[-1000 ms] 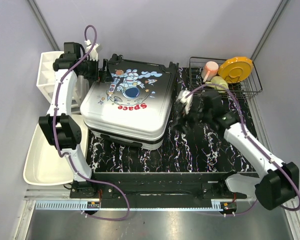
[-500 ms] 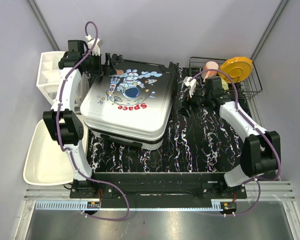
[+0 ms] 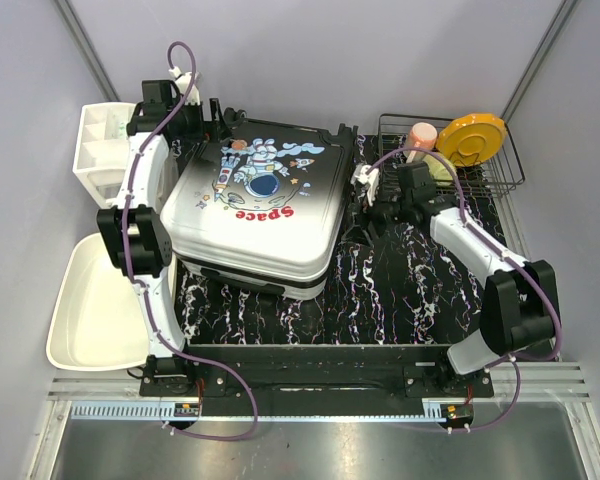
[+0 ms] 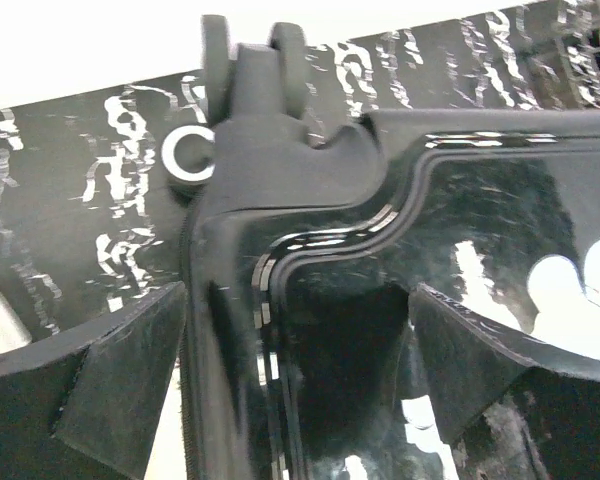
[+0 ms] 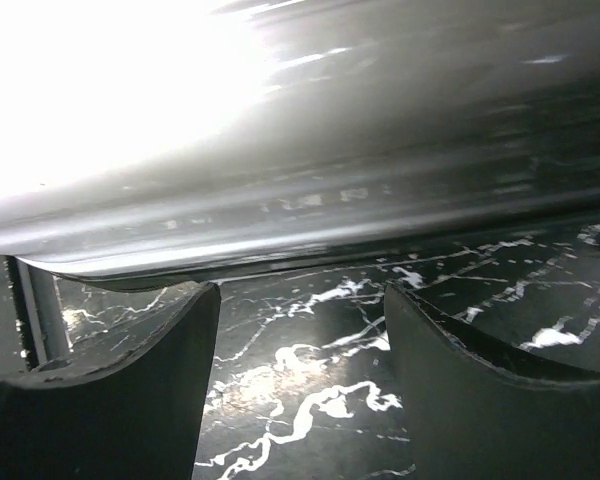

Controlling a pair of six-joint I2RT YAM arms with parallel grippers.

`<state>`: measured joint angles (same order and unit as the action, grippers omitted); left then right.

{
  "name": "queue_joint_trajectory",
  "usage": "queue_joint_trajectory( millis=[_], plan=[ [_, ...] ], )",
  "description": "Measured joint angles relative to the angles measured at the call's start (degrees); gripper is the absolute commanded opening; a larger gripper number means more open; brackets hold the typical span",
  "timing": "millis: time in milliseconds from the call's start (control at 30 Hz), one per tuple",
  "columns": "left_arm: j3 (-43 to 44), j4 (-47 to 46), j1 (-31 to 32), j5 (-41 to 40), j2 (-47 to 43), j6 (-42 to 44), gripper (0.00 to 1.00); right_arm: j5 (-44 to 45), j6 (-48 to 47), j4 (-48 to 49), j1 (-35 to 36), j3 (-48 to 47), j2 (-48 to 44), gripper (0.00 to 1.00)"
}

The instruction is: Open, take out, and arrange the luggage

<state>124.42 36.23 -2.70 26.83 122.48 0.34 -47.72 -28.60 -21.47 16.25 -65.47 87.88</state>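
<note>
The luggage [image 3: 260,205] lies flat and closed on the black marble mat, with its astronaut and red "Space" print facing up. My left gripper [image 3: 212,128] is at its back left corner. In the left wrist view that gripper [image 4: 295,370] stands open and straddles the glossy black corner rim [image 4: 280,230] just below a black wheel [image 4: 252,50]. My right gripper [image 3: 363,212] sits low against the luggage's right side. In the right wrist view it [image 5: 300,340] is open with only mat between the fingers, and the shiny shell [image 5: 330,150] fills the view just ahead.
A wire rack [image 3: 500,180] at the back right holds an orange plate [image 3: 470,138], a pink cup [image 3: 421,136] and a yellow-green item. A white drawer unit [image 3: 102,150] stands at the back left, and a white tub [image 3: 85,315] lies in front of it. Grey walls enclose the table.
My right arm swung back and down, bringing its gripper low against the luggage's right side. My left gripper shifted back onto the back left corner. Both stayed open.
</note>
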Motion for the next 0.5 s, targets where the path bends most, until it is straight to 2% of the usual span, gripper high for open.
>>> queue_joint_trajectory(
  millis=[167, 333, 433, 500],
  plan=[
    [-1.9, -0.7, 0.2, 5.8, -0.2, 1.7, 0.89, 0.1, 1.6, 1.2, 4.9, 3.1, -0.4, 0.76],
    [-6.1, -2.8, 0.6, 6.7, -2.5, 5.4, 0.82, 1.2, 3.1, 1.4, 7.7, 7.8, -5.4, 0.76],
    [-9.4, -4.6, 1.7, 7.5, -4.5, 7.1, 0.82, 1.1, 3.4, 0.2, 8.2, 10.1, -10.6, 0.76],
    [-11.1, -5.2, 2.5, 7.8, -5.8, 8.2, 0.85, 1.1, 3.5, -0.5, 8.2, 11.3, -13.8, 0.77]
  ],
)
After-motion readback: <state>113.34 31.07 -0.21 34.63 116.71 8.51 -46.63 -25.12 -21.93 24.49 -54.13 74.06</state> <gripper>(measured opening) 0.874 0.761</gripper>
